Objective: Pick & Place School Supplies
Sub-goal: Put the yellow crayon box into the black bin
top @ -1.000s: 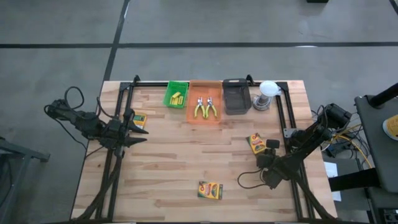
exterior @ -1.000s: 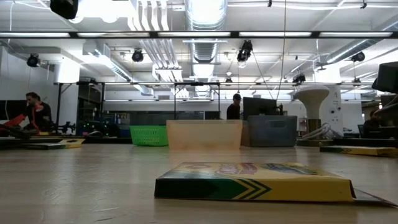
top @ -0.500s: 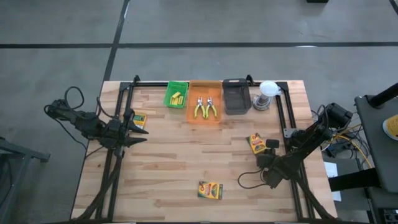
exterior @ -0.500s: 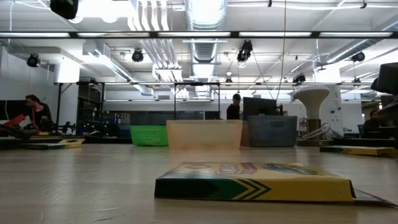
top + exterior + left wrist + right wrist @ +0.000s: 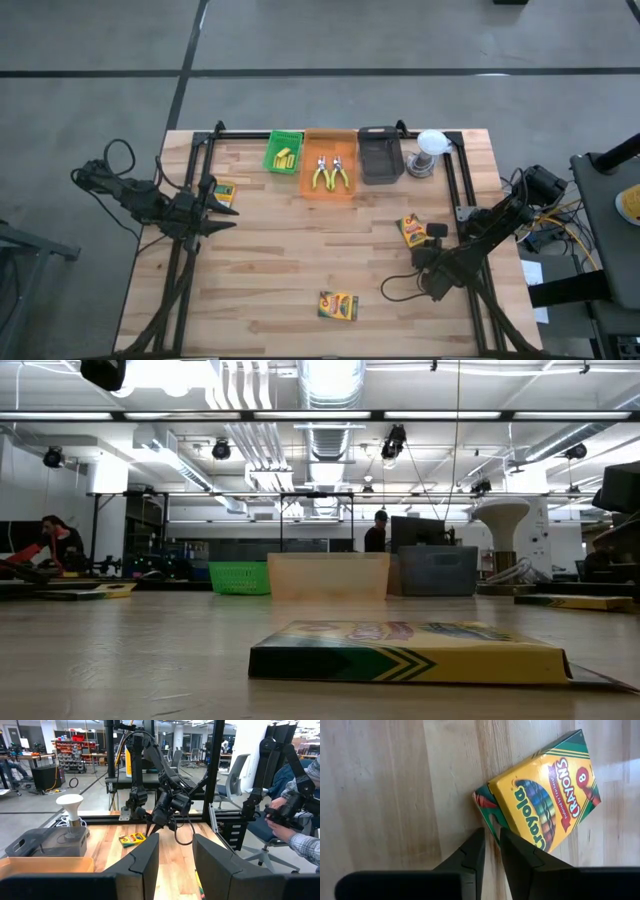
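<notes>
Crayons: your right gripper (image 5: 491, 851) hangs over a crayon box (image 5: 542, 792) lying flat on the table (image 5: 300, 250), fingers nearly together at its near corner, probably to pinch the flap. Your left gripper (image 5: 175, 855) waits part open, empty.

Two dark jointed arms, looped black cables, blunt black fingers (image 5: 517, 852).
</notes>
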`<control>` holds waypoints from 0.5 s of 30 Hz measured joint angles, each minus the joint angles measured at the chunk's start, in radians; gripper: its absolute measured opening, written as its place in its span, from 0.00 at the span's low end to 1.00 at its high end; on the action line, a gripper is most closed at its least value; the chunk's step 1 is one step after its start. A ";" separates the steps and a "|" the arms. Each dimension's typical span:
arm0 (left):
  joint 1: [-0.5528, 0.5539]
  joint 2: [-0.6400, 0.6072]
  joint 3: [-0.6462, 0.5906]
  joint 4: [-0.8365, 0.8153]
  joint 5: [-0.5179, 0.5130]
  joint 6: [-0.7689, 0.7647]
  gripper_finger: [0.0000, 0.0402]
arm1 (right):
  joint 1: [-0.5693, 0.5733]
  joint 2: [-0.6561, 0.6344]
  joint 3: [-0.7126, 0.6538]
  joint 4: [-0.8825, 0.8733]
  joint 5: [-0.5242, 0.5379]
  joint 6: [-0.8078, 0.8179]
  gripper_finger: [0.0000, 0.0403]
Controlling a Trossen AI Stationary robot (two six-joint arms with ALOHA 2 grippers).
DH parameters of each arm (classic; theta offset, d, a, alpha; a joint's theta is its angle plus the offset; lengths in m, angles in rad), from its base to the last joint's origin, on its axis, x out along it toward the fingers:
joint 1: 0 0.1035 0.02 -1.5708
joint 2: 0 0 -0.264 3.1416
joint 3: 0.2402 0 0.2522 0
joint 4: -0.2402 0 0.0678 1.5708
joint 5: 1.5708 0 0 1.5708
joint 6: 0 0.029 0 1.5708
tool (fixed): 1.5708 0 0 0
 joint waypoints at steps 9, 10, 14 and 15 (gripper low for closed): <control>0.000 0.000 0.000 0.000 0.000 0.000 0.31 | 0.000 0.001 -0.002 0.009 -0.001 0.000 0.09; 0.000 0.000 0.000 0.000 0.000 0.000 0.31 | 0.000 0.001 -0.002 0.010 -0.001 0.000 0.08; 0.000 0.000 0.000 0.000 0.000 0.000 0.31 | -0.001 0.002 -0.002 0.012 -0.002 0.000 0.05; 0.000 0.000 0.000 0.000 0.000 0.000 0.31 | -0.001 0.002 -0.002 0.013 -0.002 0.000 0.04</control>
